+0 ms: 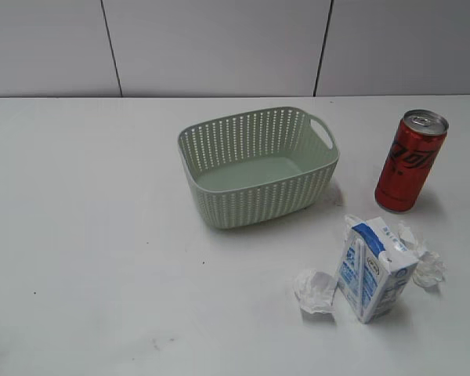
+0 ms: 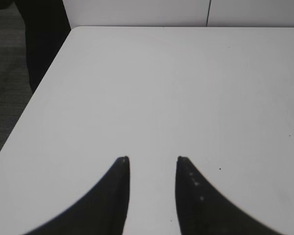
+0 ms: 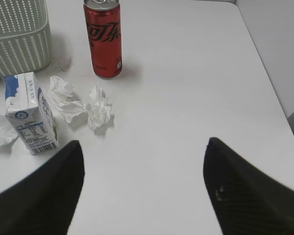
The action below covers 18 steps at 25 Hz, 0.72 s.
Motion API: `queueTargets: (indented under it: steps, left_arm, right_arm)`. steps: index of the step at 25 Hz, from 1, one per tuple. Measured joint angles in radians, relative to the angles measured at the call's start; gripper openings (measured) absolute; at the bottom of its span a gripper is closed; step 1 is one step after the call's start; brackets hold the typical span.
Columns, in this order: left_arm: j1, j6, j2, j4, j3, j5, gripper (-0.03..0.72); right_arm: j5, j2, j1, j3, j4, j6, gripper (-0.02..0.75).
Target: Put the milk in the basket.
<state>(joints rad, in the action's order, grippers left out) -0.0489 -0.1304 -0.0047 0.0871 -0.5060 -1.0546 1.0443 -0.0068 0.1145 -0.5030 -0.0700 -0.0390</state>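
From my right wrist camera, the right tool (image 3: 142, 147) hangs spread wide and empty over bare bench (image 3: 186, 73), presumably ready to take the milk (image 3: 30, 113), which stands at my ten o'clock. The carton is upright, long axis vertical, flat top up, printed side facing me, crumpled tissues (image 3: 81, 103) touching or just beside it. Farther off sit the red can (image 3: 103, 39) at eleven and the basket (image 3: 19, 41), open side up. My left tool (image 2: 152, 159) is parted, holding nothing.
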Motion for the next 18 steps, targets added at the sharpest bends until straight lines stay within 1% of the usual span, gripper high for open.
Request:
queueTargets:
  steps: [14,18]
  left_arm:
    - [0.0,0.0,0.0,0.0,0.0,0.0,0.236]
    - [0.0,0.0,0.0,0.0,0.0,0.0,0.235]
  right_arm:
    - [-0.002,0.003,0.0,-0.003,0.005,0.0,0.586]
    - [-0.002,0.096,0.0,-0.044,0.013,0.0,0.586]
